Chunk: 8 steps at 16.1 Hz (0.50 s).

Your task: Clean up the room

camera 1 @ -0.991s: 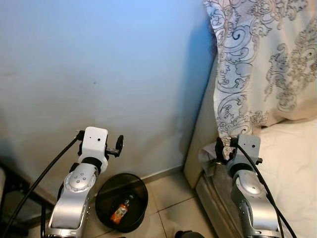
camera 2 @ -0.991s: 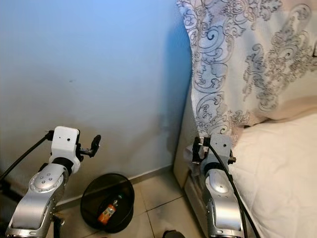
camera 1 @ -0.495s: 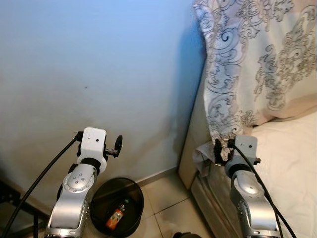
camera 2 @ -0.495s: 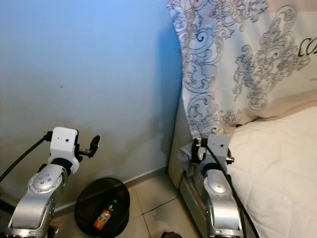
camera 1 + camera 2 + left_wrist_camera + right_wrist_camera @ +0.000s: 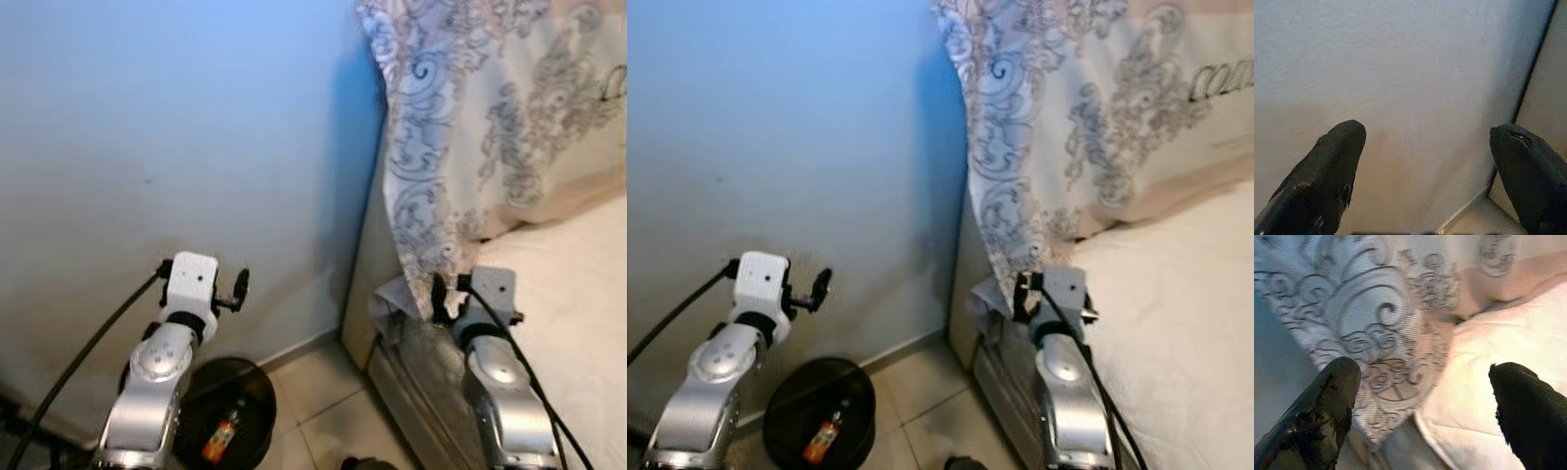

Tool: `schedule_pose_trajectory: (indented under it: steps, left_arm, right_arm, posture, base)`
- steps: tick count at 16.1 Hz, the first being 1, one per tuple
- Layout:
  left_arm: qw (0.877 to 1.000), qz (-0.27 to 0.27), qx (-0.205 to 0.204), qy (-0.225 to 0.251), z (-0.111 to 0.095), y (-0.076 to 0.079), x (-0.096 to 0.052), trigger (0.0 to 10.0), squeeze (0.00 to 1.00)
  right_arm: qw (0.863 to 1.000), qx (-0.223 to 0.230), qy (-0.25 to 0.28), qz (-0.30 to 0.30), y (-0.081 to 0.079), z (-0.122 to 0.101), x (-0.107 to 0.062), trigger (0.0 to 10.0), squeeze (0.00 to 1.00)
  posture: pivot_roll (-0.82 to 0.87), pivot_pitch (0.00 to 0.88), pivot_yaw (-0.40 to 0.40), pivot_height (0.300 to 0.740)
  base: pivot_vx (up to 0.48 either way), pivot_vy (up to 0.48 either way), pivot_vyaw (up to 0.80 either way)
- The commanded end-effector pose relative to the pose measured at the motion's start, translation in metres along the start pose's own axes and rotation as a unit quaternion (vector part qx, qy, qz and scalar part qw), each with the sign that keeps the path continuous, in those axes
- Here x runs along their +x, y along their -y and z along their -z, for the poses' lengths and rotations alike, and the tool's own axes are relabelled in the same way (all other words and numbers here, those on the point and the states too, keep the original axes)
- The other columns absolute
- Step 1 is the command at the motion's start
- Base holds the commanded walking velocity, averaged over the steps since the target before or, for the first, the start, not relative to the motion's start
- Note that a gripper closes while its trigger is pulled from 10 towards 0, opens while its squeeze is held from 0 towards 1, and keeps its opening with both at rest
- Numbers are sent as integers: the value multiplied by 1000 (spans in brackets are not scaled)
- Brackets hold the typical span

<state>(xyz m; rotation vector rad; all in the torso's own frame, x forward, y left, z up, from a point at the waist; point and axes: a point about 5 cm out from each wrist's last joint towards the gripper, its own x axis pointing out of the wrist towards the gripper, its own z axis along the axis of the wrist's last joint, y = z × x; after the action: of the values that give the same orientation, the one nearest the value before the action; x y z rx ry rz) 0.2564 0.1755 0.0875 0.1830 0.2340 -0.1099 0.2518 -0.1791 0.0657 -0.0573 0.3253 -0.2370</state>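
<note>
Camera has swung right since earlier, both tools (image 5: 1425,161) (image 5: 1422,396) still spread wide, holding nothing.

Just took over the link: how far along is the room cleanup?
Done: one orange-labelled bottle lies in the round black waste bin on the tiled floor by the blue wall. In hand: nothing; the left gripper is open toward the wall, and the right gripper is open toward the patterned grey-white bedcover. What is left: cannot tell; no loose litter is visible here.
</note>
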Motion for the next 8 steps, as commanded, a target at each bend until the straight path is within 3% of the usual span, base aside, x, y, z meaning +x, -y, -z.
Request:
schedule_pose_trajectory:
  steps: [1, 2, 5, 8]
  left_arm:
    - [1000, -6, 0, 10, -1, -2, -2, 10000, 0]
    - [1000, -10, 16, 16, -3, -3, -1, 10000, 0]
    - [1000, -7, 16, 19, -5, -5, 4, 10000, 0]
    - [1000, -13, 12, 25, -9, -7, 7, 10000, 0]
  right_arm:
    - [1000, 4, -9, 2, 0, 3, 1, 10000, 0]
    - [1000, 4, -10, 4, -1, 2, 2, 10000, 0]
    - [1000, -4, -6, 4, -2, 1, 4, 10000, 0]
    - [1000, -7, -5, -5, -6, -1, 5, 10000, 0]
  posture:
    - [90, 0, -14, 740]
    - [84, 0, -11, 740]
    - [79, 0, -9, 740]
    - [88, 0, -19, 740]
  base:
    - [0, 0, -738]
    - [0, 0, -744]
    - [0, 0, -738]
    - [0, -429, -742]
